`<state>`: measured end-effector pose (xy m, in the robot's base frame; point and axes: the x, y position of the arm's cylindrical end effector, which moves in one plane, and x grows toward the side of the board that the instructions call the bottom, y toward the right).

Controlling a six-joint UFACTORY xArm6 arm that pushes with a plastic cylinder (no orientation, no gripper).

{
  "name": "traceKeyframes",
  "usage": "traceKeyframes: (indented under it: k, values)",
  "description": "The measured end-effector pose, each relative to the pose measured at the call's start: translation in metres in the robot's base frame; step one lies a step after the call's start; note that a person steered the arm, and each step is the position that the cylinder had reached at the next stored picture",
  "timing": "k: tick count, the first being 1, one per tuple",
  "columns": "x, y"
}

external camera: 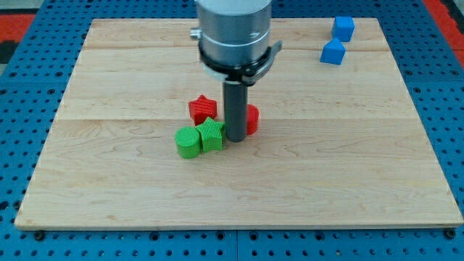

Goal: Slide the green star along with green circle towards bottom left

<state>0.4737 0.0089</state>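
Observation:
The green star (pixel 211 135) lies near the middle of the wooden board (pixel 109 188), touching the green circle (pixel 188 142) on its left. My tip (pixel 235 138) stands right against the star's right side. A red star (pixel 203 109) sits just above the green star. A red block (pixel 251 119) is partly hidden behind the rod, to the tip's right.
Two blue blocks sit at the view's top right, a cube (pixel 344 27) and another blue block (pixel 333 52) just below it. The board rests on a blue pegboard surface (pixel 22 80).

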Motion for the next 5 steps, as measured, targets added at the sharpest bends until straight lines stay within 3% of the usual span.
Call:
traceKeyframes:
  k: [1,2,3,4,5]
  values:
    - [-0.003,0.011]
    - [-0.013,-0.039]
    - [0.027,-0.111]
    - [0.053,-0.128]
    - [0.049,-0.008]
